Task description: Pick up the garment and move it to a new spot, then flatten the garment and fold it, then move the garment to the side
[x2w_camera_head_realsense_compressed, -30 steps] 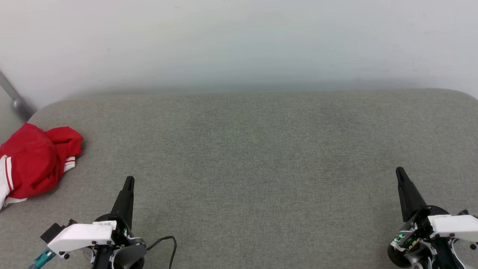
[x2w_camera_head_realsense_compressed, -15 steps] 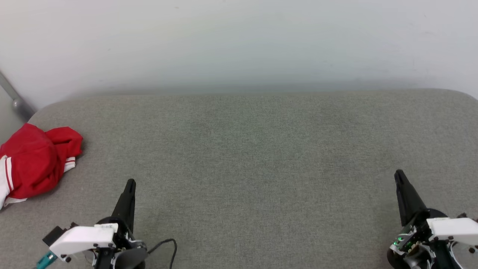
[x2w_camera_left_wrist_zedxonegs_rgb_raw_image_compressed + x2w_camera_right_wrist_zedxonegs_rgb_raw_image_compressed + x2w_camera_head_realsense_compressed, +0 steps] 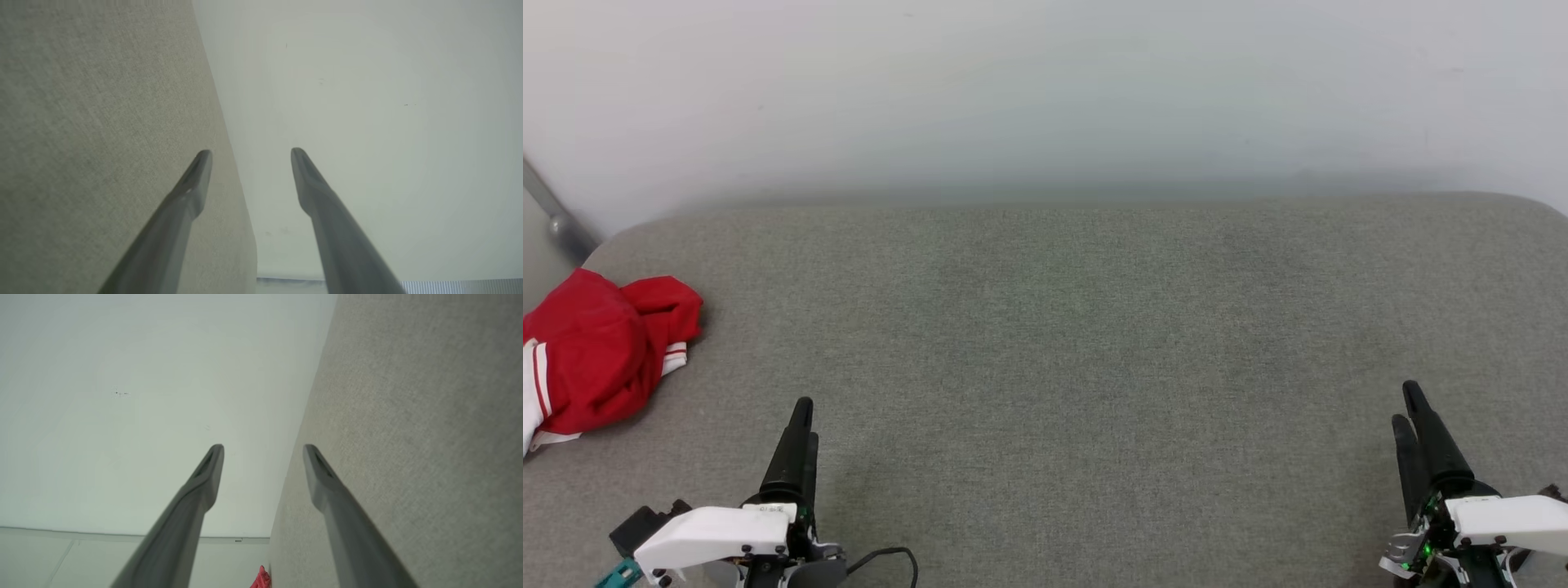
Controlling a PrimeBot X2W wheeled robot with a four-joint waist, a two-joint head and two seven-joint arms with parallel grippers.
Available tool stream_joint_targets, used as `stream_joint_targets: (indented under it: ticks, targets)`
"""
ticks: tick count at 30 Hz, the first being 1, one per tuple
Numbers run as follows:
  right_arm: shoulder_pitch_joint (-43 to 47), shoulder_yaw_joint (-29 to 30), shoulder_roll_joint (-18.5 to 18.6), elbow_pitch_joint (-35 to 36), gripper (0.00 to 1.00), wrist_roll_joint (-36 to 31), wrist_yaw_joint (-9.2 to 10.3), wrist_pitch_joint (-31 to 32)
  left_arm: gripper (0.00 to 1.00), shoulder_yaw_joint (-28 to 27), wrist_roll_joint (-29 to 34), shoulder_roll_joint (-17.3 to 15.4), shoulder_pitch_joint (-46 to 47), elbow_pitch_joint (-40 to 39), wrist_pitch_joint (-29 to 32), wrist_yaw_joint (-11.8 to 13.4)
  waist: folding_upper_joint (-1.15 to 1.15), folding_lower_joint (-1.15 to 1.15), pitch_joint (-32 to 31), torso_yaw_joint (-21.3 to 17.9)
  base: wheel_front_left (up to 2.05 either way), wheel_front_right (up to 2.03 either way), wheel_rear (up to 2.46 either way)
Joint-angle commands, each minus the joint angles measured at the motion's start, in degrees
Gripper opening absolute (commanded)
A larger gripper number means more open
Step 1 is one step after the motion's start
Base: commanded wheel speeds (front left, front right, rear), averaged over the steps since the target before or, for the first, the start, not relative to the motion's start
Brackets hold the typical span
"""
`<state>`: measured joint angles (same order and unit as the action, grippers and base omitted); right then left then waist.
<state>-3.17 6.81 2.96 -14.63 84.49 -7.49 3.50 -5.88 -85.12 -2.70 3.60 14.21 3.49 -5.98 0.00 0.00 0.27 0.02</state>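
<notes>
The garment (image 3: 600, 359), a crumpled bright red shirt with white, red-striped trim, lies bunched at the far left edge of the grey cushion (image 3: 1078, 343). A sliver of the garment (image 3: 261, 577) shows at the bottom of the right wrist view. My left gripper (image 3: 806, 420) hovers near the front edge, to the right of the garment and apart from it. In the left wrist view that gripper (image 3: 251, 155) is open with nothing between its fingers. My right gripper (image 3: 1403, 404) stands at the front right, far from the garment. It is open and empty in its own wrist view (image 3: 263, 451).
A pale wall (image 3: 1045, 98) rises behind the cushion's far edge. A grey metal pole (image 3: 556, 220) slants past the back left corner. A black cable (image 3: 886, 559) loops beside the left wrist.
Both grippers have opened from shut. Both have drawn back a little toward the front edge. The garment has not moved.
</notes>
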Motion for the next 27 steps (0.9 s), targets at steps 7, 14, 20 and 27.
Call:
stream_joint_targets:
  ticks: [7,14,20,27]
  targets:
    - [0.40,0.17,0.00,4.21,1.00,-10.48,-0.01,-2.19,1.00,1.25,10.67,-0.12,0.40,-4.01,-2.21,2.96,0.00,0.00,0.11,0.06,0.00,0.00,0.00]
    - [1.54,-1.31,-0.01,7.26,1.00,-23.44,-0.01,-4.34,1.00,3.34,22.33,-0.13,-0.19,-5.61,-4.36,6.04,0.00,0.00,0.17,0.27,0.00,0.00,0.00]
    - [2.41,-2.50,-0.02,8.67,1.00,-31.63,-0.01,-5.68,1.00,4.40,29.48,-0.16,-0.66,-6.20,-5.66,7.81,0.00,0.00,0.23,0.41,0.00,0.00,0.00]
    - [3.23,-3.39,-0.03,10.04,1.00,-39.52,-0.01,-7.10,1.00,5.86,36.48,-0.62,-1.08,-6.67,-7.11,9.68,0.00,0.00,0.27,0.57,0.00,0.00,0.00]
